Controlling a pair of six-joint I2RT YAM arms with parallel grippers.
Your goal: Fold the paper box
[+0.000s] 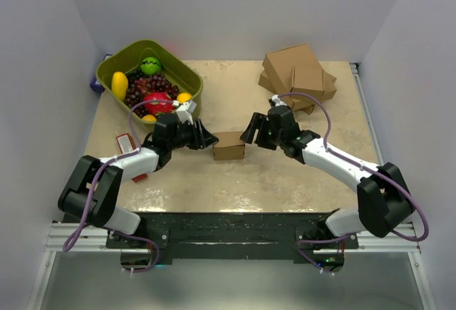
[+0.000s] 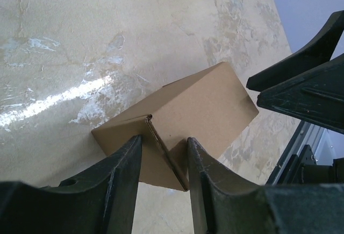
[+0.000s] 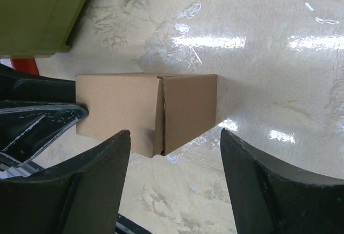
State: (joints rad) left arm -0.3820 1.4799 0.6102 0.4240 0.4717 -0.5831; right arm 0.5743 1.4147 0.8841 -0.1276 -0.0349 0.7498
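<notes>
The box (image 1: 229, 145) sits mid-counter between both arms' jaws. In the wrist views black fingers (image 2: 121, 183) cover its near corners. It is plain brown and squarish, with one end seam slightly agape. The left jaws straddle an end corner; whether they pinch it cannot be told. The right jaws stand spread wide, just beside the box. The counter (image 1: 285, 182) is glossy mottled beige, enclosed by pale walls (image 1: 235, 3).

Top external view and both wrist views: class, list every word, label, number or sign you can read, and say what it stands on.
No text can be read.
Paper box: plain brown, no print.
Stack of brown cartons: no print visible.
Red and white packet: any print is too small to read.
</notes>
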